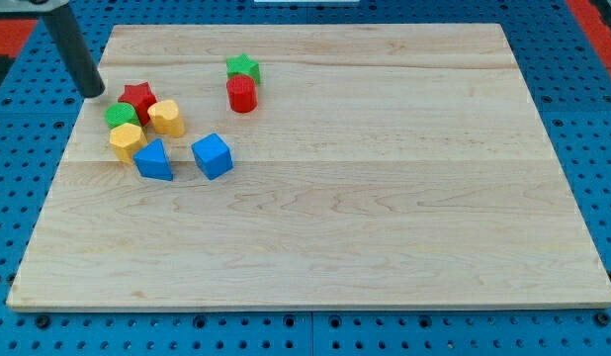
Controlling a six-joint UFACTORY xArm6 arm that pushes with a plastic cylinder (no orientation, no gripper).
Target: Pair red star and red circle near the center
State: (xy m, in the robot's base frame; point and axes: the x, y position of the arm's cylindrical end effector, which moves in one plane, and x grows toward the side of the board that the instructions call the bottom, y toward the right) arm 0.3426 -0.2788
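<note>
The red star (138, 97) lies at the view's upper left, at the top of a tight cluster of blocks. The red circle (242, 94) stands to its right, apart from it, just below the green star (243, 67). My tip (93, 92) rests on the board just left of the red star, a small gap away from it. The rod rises up and to the left out of the view.
The cluster also holds a green circle (121, 116), a yellow block (166, 117), a yellow block (126, 140), a blue triangle block (153, 159) and a blue cube (213, 155). The wooden board (385, 198) lies on a blue pegboard.
</note>
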